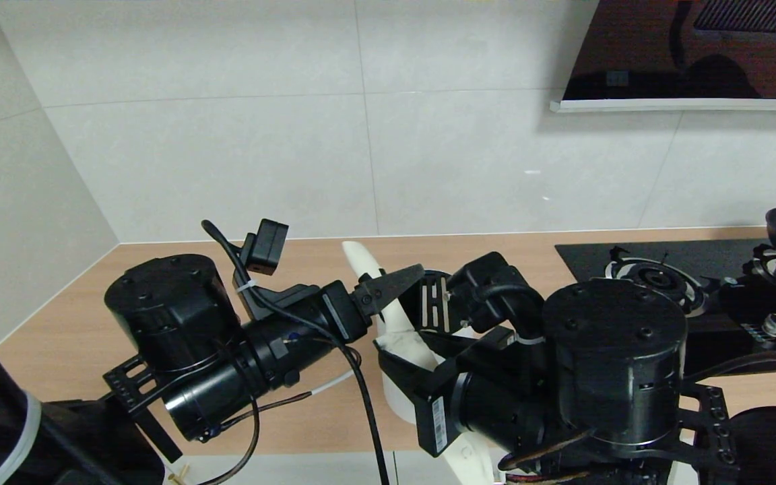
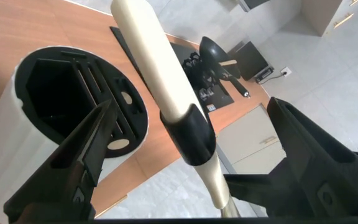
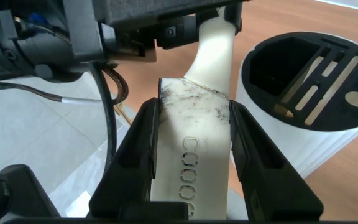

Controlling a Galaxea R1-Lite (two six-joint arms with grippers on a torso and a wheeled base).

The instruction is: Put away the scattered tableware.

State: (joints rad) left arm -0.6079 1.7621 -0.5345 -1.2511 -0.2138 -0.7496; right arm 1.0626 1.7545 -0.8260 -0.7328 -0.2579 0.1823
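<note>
Two grippers flank one spatula [image 1: 361, 259] at centre frame: right gripper [image 3: 194, 109] clenched on its blade, left gripper [image 2: 191, 106] splayed around the handle. The long axis rises up-left, with the utensil holder [image 3: 340, 146] just beside.

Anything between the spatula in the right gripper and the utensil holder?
Nothing visible. The spatula, clamped in the right gripper, is beside the utensil holder, whose large compartment looks open. The left gripper straddles its handle, jaws open.

Cream spatula [image 2: 145, 50] with black band; white holder [image 3: 334, 143], black inside.
</note>
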